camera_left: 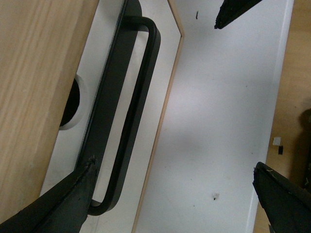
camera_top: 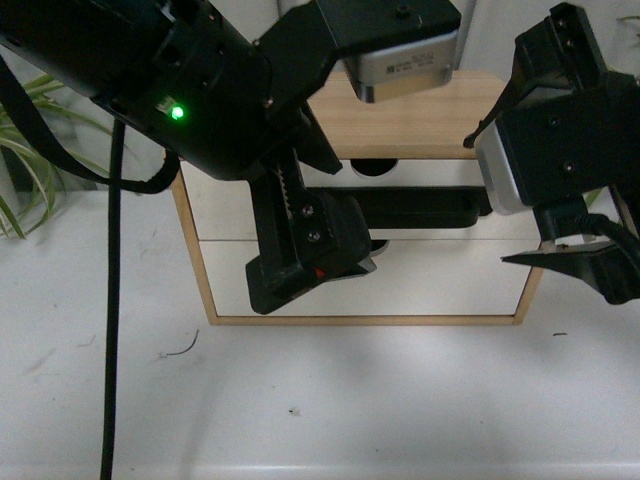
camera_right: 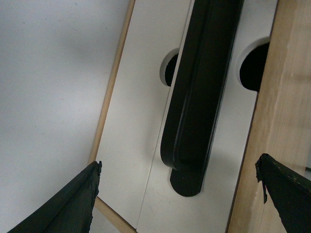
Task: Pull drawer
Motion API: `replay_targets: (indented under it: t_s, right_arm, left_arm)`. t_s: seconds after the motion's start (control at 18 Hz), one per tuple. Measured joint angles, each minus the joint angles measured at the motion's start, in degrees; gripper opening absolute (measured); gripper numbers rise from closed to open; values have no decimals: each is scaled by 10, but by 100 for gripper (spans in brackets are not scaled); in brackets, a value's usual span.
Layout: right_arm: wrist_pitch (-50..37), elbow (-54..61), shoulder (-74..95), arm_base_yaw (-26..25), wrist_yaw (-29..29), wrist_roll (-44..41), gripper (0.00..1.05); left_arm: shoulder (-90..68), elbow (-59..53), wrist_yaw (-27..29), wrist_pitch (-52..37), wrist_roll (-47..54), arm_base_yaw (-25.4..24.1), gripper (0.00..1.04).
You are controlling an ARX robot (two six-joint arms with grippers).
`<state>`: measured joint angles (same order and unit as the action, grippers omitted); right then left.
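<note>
The drawer [camera_top: 440, 177] is the upper white front of a small wooden cabinet, with a half-round notch [camera_top: 375, 168] in its top edge and a long black bar handle [camera_top: 420, 208]. It looks shut. My left gripper [camera_top: 315, 255] hangs open over the handle's left part. In the left wrist view one of its fingers [camera_left: 73, 204] lies against the handle [camera_left: 141, 97], and the left gripper [camera_left: 177, 201] holds nothing. My right gripper [camera_top: 487, 203] stands open around the handle's right end. The right wrist view shows that handle end [camera_right: 194, 121] just ahead of the right gripper [camera_right: 175, 199], untouched.
A white front with no handle [camera_top: 440, 280] sits below the drawer. The cabinet's wood top [camera_top: 420, 120] rises behind. The cabinet stands on a white table [camera_top: 350, 400]. A black cable [camera_top: 110, 300] hangs at the left, beside a green plant [camera_top: 20, 160].
</note>
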<state>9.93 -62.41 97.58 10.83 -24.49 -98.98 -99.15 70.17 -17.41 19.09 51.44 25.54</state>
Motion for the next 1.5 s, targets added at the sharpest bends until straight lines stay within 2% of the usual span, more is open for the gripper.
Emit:
replay_targets:
  t_s: [0.22,0.56,0.89,1.5]
  right_arm:
    - [29,-11,20,25,2,9,98]
    - [39,-46,60,27,27,43,98]
    - [14,-34,87,35,46,69,98]
    - [-32,-24,117,38,47,79,98]
  left_arm:
    - [-33,11,3,-2,0,6,98]
    - [-75,30,12,-23,-3,6,98]
    - [-95,36,9,-40,-5,21,98]
    - [-123,36,20,-64,-4,30,98]
